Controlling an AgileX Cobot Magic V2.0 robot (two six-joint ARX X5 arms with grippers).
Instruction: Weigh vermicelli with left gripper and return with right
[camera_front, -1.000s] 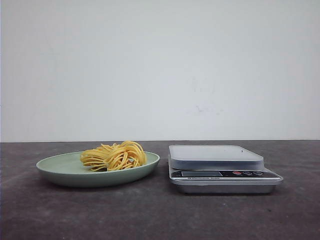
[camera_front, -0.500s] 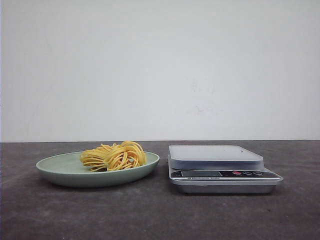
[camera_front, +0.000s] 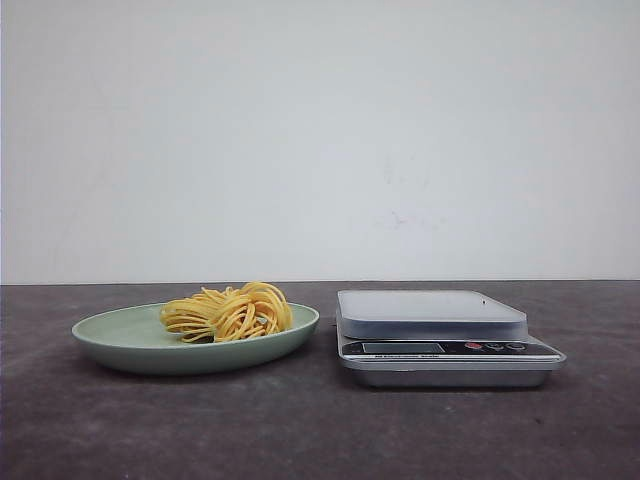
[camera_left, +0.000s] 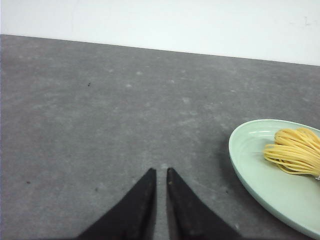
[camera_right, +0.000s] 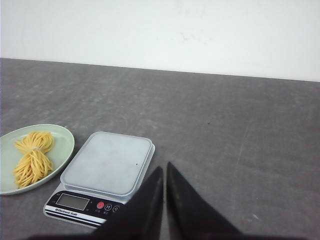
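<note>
Nothing has moved on my front view: vermicelli (camera_front: 228, 312) sits on the plate (camera_front: 120, 335), right of centre, beside the scale (camera_front: 440, 335). Left gripper (camera_left: 161, 171) and right gripper (camera_right: 164, 167) both pressed together, over bare table (camera_left: 100, 115).

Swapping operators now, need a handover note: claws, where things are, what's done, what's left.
Left claw: shut, empty, over bare table to the left of the plate.
Right claw: shut, empty, just right of the scale.
Vermicelli: lying on the plate, right of its centre in the front view.
Scale pan: bare; the plate sits to its left, close by.
Done: nothing visible, the noodles are untouched.
Left: left claw opens, picks up the vermicelli and sets it on the scale; then the right claw returns it to the plate.
</note>
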